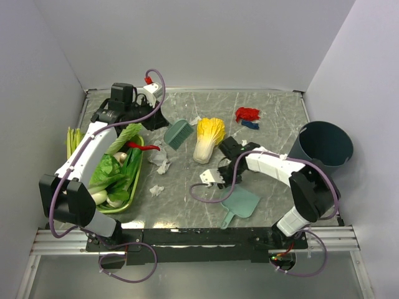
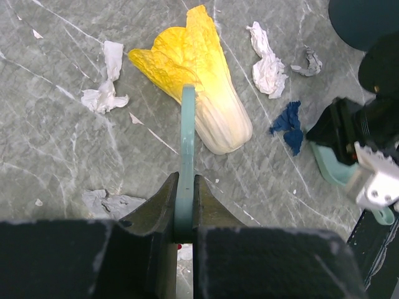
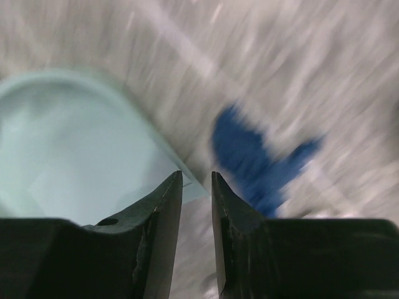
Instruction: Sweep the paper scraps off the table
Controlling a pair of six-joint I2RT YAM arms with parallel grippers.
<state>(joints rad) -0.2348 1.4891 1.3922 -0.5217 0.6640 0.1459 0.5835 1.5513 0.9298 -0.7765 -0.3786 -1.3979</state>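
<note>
Paper scraps lie scattered on the marble table: white wads, a red one and a blue one at the back. The left wrist view shows more white wads and a blue scrap. My left gripper is shut on the handle of a teal brush that points at the napa cabbage. My right gripper hovers empty, jaws slightly apart, between a teal dustpan and the blue scrap.
The napa cabbage lies mid-table. A green vegetable tray sits at the left with a red chili by it. A dark bin stands at the right edge. The right wrist view is motion-blurred.
</note>
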